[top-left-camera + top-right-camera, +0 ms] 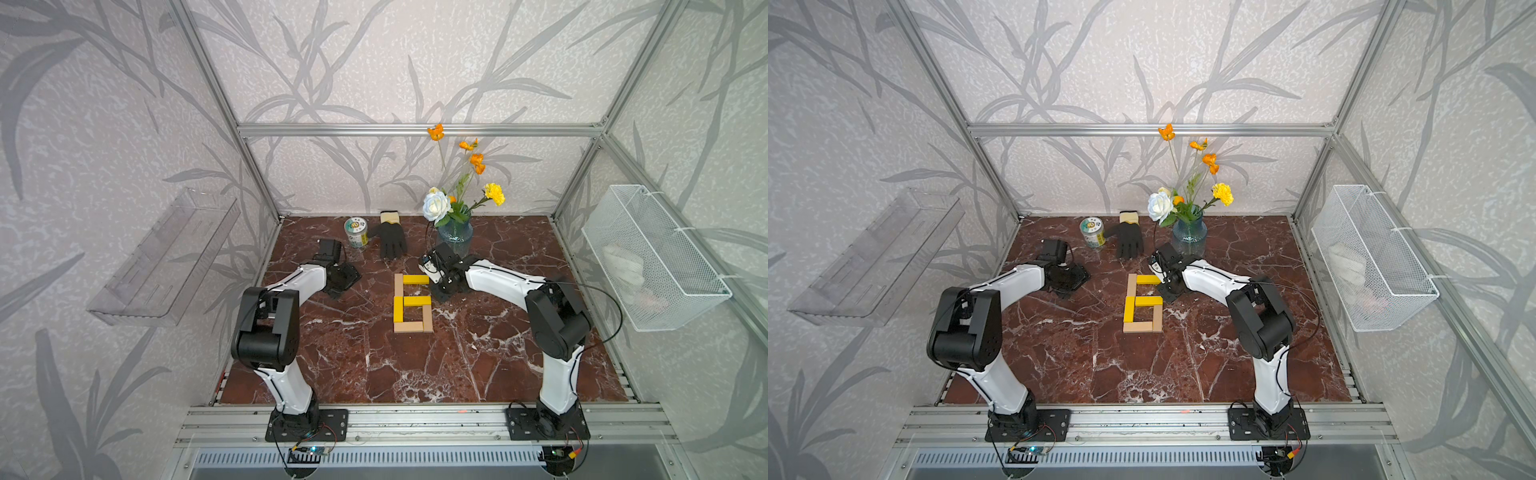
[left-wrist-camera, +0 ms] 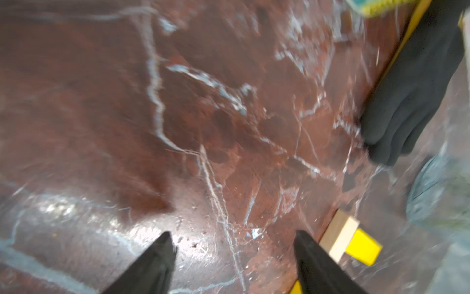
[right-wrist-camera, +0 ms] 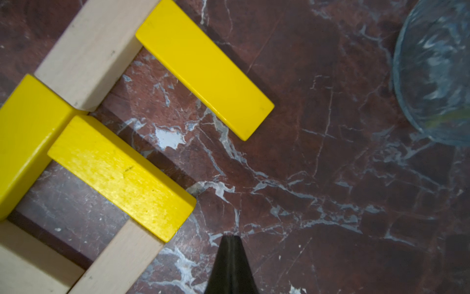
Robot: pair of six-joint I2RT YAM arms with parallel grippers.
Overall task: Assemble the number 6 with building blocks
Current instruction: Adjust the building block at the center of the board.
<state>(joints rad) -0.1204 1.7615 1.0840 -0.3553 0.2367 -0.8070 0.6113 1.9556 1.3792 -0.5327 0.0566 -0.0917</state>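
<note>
Standing at the front rail, I see six blocks [image 1: 1138, 327] lying flat in the middle of the red marble worktop [image 1: 498, 357], three yellow and three tan, set end to end as the number 6 [image 1: 415, 300]. Its loop is nearest me and its yellow top bar [image 1: 415, 280] lies farthest, pointing right. The right claw [image 3: 230, 238] sits low just beside the 6's right side, near the free end of that top bar; its tips are pressed together with nothing between them. The left claw [image 2: 232, 236] is well off to the left of the 6 over bare marble, its tips partly spread and empty. Farther back, a tin can [image 1: 356, 232], a black glove [image 1: 392, 241] and a blue glass vase [image 1: 455, 239] of flowers [image 1: 436, 205] are lined up along the rear wall. A clear tray [image 1: 166, 257] hangs on the left wall, a wire basket [image 1: 665, 291] on the right.
</note>
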